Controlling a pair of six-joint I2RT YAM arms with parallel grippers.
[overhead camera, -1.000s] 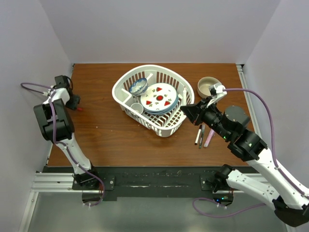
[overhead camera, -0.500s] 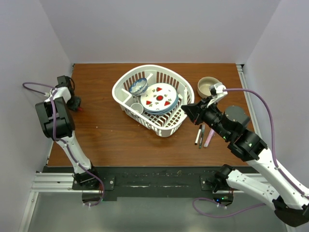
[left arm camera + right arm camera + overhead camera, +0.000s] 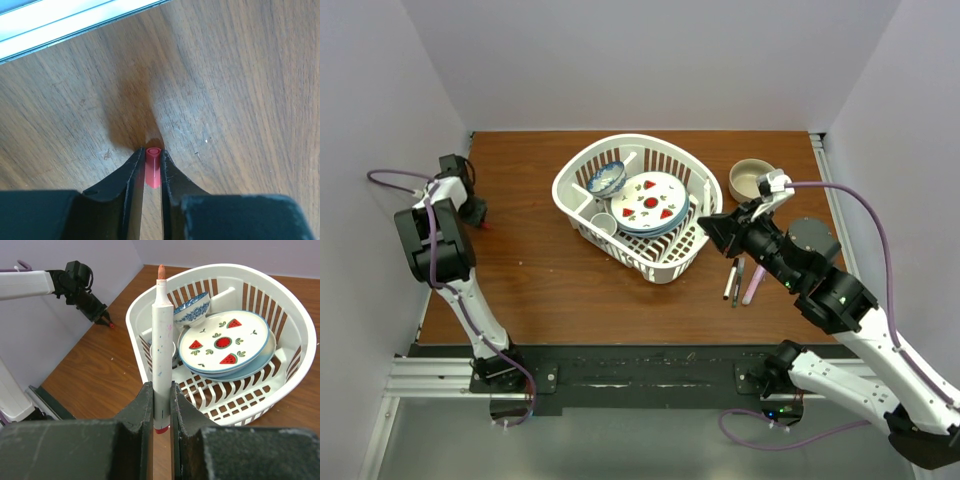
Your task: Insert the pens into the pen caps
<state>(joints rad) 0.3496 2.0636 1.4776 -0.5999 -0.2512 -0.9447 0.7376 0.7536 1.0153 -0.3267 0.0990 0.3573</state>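
I held the red cap point(image 3: 153, 169) pinched in my L gripper point(image 3: 152, 159) at the table point(image 3: 560, 285) left edge. My R gripper point(image 3: 161, 407) clamped 1 uncapped white pen point(image 3: 161, 340). 0 capped; 3 pens point(image 3: 737, 282) lay beside the basket point(image 3: 638, 137).

The top view looks down from high behind the near edge, covering the whole worktop point(image 3: 540, 270). The left wrist view sits close to the wood, angled toward its edge. The right wrist view faces across the basket point(image 3: 225, 268) to the distant left gripper point(image 3: 106, 321), both also in the top view.
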